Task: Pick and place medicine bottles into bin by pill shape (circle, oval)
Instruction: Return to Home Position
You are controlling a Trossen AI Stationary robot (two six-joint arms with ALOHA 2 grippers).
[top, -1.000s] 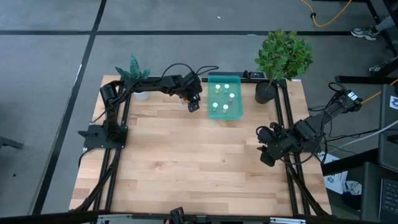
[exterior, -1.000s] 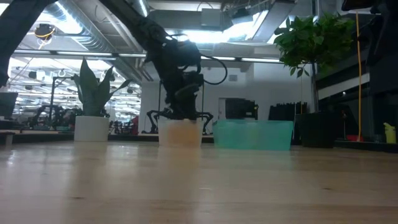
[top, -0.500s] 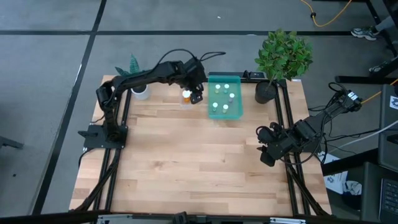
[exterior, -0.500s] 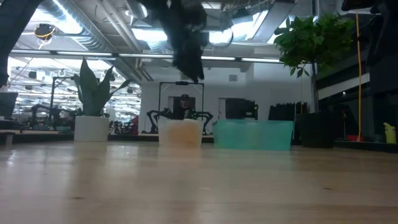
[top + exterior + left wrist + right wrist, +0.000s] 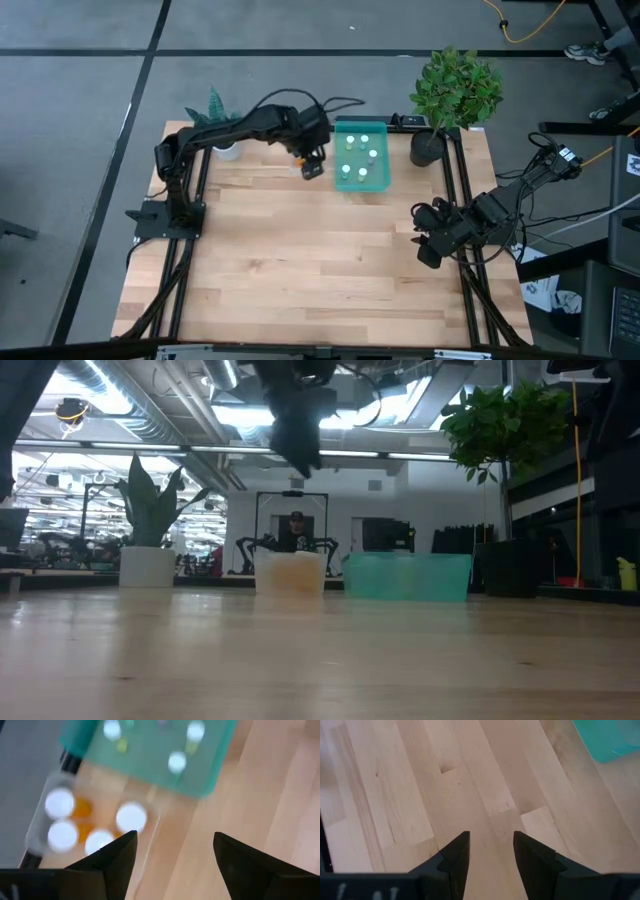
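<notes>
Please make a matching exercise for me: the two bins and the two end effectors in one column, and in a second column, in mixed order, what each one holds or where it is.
Column 1
1. clear bin
2. teal bin
3. left end effector
4. right end effector

Column 2
A. holds pale bottles
B. open, at the edge of the table, away from both bins
C. holds orange bottles
D. open, hanging above the clear bin

Pairs: 1-C, 2-A, 3-D, 4-B

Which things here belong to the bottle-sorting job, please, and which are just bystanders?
Job: orange bottles in clear bin; pale bottles in teal bin; left gripper above clear bin; right gripper at table's right edge.
Idle: bushy plant; spiky plant.
</notes>
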